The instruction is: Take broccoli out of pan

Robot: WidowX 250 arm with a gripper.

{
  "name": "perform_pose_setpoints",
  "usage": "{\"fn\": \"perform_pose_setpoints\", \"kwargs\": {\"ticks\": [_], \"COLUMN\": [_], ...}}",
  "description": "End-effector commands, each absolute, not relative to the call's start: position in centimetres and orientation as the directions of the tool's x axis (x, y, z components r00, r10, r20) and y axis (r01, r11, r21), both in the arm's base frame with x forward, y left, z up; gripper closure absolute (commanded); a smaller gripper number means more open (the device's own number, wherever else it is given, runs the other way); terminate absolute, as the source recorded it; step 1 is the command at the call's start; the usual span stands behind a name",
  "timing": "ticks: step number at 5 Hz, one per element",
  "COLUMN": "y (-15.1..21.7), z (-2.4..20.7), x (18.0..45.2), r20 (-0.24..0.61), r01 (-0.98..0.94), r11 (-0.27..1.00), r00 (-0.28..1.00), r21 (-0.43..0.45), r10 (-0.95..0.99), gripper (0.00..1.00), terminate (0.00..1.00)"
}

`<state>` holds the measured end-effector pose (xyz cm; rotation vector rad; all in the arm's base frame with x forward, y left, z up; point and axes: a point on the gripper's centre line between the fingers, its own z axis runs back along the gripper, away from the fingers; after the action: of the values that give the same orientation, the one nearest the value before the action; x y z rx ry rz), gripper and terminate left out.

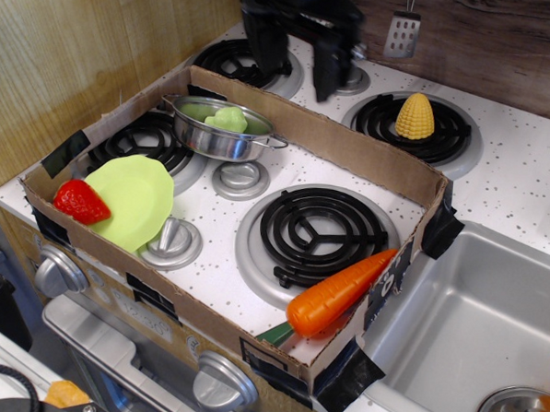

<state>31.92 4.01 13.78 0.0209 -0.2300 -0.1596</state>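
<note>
Broccoli (230,119): inside the pan (219,140), on the back-left burner.
Gripper (299,64): raised behind the cardboard box (369,165), above the rear burners, jaws spread apart and empty.
Carrot (337,292): leaning in the box's front-right corner.

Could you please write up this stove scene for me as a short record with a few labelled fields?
setting: toy stove top with a cardboard tray wall around it, sink to the side
pan: on the rear burner inside the tray, upright
broccoli: in the pan, not yet taken out
gripper: open, raised behind the tray's back wall, holding nothing
plate: front corner, with a strawberry at its edge
carrot: leaning on the tray's front corner
corn: on a burner outside the tray
</note>
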Motion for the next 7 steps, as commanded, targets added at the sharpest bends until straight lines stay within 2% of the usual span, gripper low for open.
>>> {"fn": "perform_pose_setpoints", "kwargs": {"ticks": [1, 4, 6, 7], "y": [8.2, 12.1, 14.0, 13.9], "z": [14.1, 11.9, 8.6, 6.9], "x": [34.6, 35.3, 35.1, 35.1], "r20": [0.308, 0.351, 0.354, 0.381], "r01": [0.098, -0.010, -0.033, -0.046], "r11": [0.986, 0.987, 0.993, 0.994], "r00": [0.942, 0.935, 0.935, 0.925], "r21": [0.132, 0.160, 0.111, 0.100], "r10": [-0.134, -0.047, -0.008, 0.004], "gripper": [0.00, 0.00, 0.00, 0.00], "terminate": [0.00, 0.00, 0.00, 0.00]}}
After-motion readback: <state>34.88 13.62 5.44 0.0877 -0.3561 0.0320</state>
